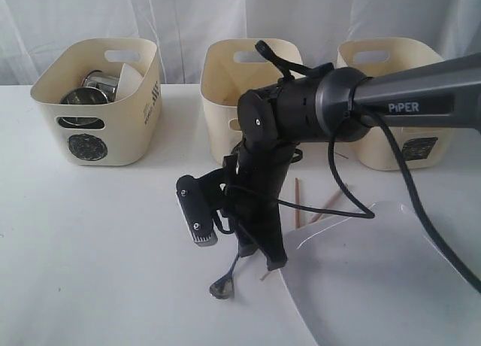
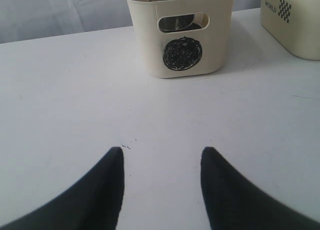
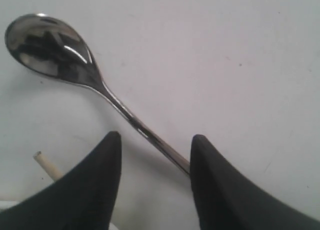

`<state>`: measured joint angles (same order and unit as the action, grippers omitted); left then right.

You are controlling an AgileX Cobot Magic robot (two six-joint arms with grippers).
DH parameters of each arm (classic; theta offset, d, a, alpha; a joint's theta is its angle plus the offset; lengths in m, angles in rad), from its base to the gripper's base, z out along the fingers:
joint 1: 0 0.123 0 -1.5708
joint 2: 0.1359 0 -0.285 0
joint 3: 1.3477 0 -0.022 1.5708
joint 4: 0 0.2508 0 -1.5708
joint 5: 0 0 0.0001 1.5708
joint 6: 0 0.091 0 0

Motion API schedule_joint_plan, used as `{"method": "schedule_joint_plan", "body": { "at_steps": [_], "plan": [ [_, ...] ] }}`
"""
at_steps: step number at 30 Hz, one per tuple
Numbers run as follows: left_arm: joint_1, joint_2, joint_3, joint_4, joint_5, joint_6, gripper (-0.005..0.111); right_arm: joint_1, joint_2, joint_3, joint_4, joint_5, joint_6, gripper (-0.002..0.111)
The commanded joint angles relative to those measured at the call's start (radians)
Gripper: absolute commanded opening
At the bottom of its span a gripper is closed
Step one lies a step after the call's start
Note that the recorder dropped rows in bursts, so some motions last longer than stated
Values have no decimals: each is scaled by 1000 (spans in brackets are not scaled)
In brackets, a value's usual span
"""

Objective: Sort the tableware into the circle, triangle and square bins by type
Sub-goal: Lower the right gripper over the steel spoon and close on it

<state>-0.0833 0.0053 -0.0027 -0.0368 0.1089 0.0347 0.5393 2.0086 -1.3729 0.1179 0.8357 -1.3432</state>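
White counter point(image 1: 113, 233), curtain point(image 1: 188, 15) behind. Circle bin point(image 1: 98, 147) holds steelware point(image 1: 90, 94) and a white bowl point(image 1: 132, 80). Spoon point(image 3: 75, 60) lies flat on the counter, its handle running between the spread fingers of the right tool point(image 3: 156, 136). The right arm is bent down from the right. Left tool point(image 2: 162, 150) is wide over bare counter.

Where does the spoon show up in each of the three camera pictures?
Exterior view: the spoon lies on the table, low in the middle of the picture, its bowl poking out beside the right gripper.
Left wrist view: not in it.
Right wrist view: it runs across the picture, bowl away from the camera, handle leading back between the open fingers.
Shared landmark: the white table appears in all three views.
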Motion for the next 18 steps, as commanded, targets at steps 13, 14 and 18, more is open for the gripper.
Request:
{"method": "schedule_joint_plan", "body": {
  "at_steps": [13, 14, 18],
  "plan": [
    [2, -5, 3, -8, -5, -6, 52, 1, 11, -3, -45, -12, -25, 42],
    [2, -5, 3, -8, -5, -6, 52, 1, 13, -3, -45, -12, -25, 42],
    [2, -5, 3, -8, -5, -6, 52, 1, 26, -3, -39, -14, -25, 42]
  ]
}}
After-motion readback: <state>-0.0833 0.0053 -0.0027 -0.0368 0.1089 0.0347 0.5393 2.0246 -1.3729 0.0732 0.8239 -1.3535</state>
